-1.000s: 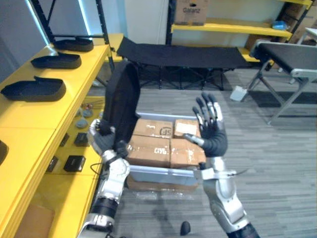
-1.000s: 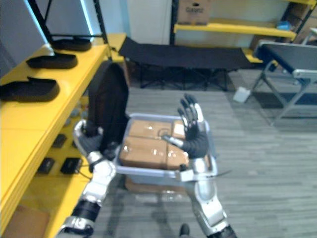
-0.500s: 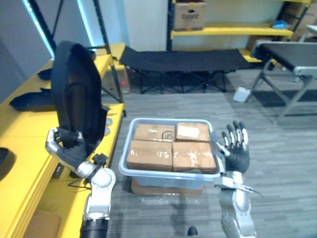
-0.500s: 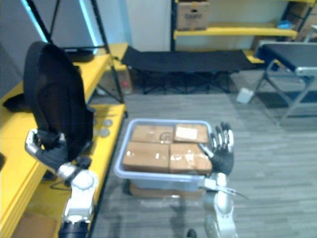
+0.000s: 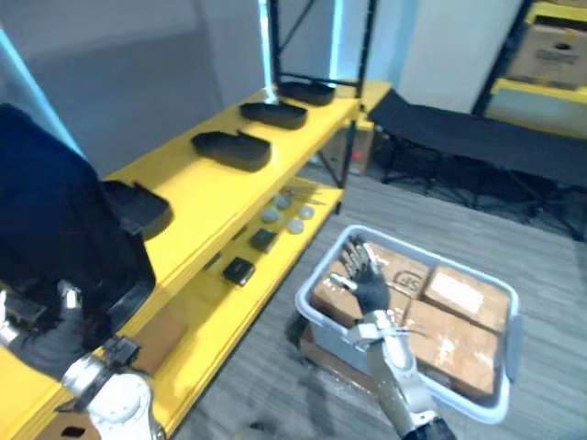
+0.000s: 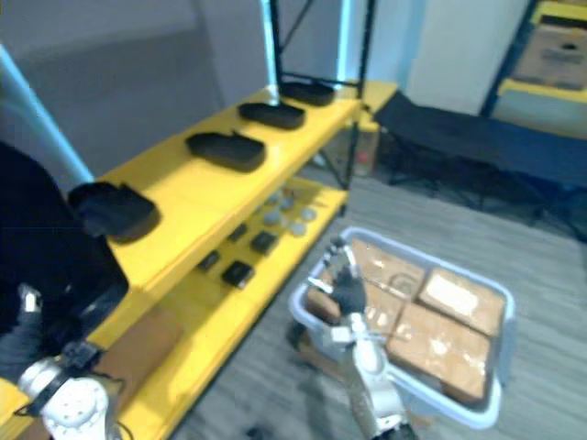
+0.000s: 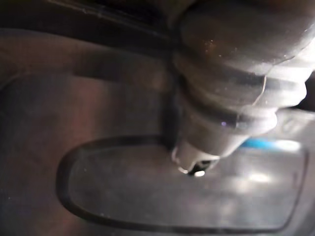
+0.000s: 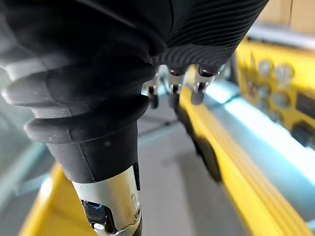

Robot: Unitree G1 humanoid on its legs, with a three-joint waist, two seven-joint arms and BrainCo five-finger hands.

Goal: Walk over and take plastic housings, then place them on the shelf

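Left hand: The left hand (image 5: pixel 38 341) shows at 8 o'clock in the left eye view. Its fingers are curled round the lower edge of the held housing (image 5: pixel 57 240).
Held housing: This black plastic shell stands upright above the hand, close to the camera. Judged reason: carried on edge, it clears the shelf front until it can be laid flat.
Shelf: The yellow shelf (image 5: pixel 202 192) runs from 8 o'clock to 12 o'clock.
Placed housings: 4 placed housings (image 5: pixel 231 148) lie flat in 1 row along the top level, apart from each other. The nearest is partly hidden behind the held housing. Judged reason: even spacing keeps each shell free to lift.
Next slot: Likely the near end of the row, at 7 o'clock. That stretch is hidden by the held housing.
Small parts: Small parts (image 5: pixel 240 270), dark blocks and round discs, lie on the lower level.
Right hand: The right hand (image 5: pixel 364 282) is empty, fingers spread and straight, held near the centre of the view, over the tote (image 5: pixel 304 299). Judged reason: kept clear of the load.
Tote: The grey tote holds 4 cardboard boxes (image 5: pixel 459 293).
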